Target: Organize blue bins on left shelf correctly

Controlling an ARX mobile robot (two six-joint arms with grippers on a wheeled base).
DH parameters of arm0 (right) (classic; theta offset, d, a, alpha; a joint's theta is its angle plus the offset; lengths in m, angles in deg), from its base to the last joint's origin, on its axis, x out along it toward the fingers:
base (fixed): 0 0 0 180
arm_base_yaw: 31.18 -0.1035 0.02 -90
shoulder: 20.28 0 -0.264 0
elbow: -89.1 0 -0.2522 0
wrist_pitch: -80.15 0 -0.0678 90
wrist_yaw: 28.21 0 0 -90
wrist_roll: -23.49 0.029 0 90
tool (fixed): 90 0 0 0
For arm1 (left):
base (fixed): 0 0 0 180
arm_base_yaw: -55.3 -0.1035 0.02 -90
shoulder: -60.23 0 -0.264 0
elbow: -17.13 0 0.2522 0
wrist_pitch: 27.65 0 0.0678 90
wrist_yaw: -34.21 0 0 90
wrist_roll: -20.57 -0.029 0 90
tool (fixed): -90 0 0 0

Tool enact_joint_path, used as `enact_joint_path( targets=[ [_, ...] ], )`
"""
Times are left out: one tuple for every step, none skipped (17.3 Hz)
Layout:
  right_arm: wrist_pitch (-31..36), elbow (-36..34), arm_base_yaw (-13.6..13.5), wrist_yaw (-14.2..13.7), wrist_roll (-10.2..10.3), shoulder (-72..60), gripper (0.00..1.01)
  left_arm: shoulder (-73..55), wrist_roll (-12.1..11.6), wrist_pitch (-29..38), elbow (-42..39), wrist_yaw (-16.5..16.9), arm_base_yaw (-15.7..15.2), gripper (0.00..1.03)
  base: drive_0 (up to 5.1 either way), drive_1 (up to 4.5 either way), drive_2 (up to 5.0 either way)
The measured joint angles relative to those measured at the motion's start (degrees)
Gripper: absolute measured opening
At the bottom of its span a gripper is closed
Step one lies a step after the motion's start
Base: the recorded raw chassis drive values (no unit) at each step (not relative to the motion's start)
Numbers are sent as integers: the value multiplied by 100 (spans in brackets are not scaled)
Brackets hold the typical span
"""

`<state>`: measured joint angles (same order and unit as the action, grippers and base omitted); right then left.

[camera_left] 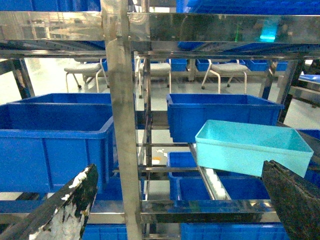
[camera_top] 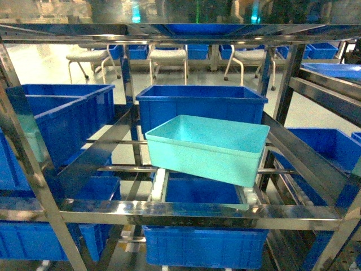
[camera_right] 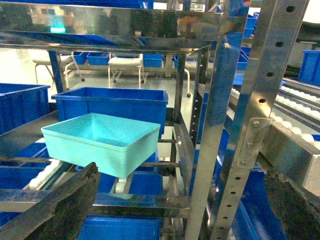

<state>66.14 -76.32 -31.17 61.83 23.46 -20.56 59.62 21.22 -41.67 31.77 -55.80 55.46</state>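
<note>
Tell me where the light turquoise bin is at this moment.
In the head view the turquoise bin sits centre-right on the steel shelf, tilted on the roller rails, just in front of a dark blue bin and above another one.

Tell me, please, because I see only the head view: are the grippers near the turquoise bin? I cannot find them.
Observer: No. The left gripper is open and empty, and the bin lies beyond the front bar.
Operator: And the right one?
Observer: The right gripper is also open, with nothing between its fingers. The bin sits ahead, to its left.
Operator: Is something close in front of the right arm?
Observer: Yes, in the right wrist view an upright of the shelf stands just right of the bin, between the two fingers.
</note>
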Motion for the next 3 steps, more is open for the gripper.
enact_joint_path(
  targets=[
    [0,0,0,0,0,0,98,0,0,0,0,0,0,98,0,0,0],
    [0,0,0,0,0,0,98,0,0,0,0,0,0,98,0,0,0],
    [0,0,0,0,0,0,98,0,0,0,0,0,0,98,0,0,0]
  ],
)
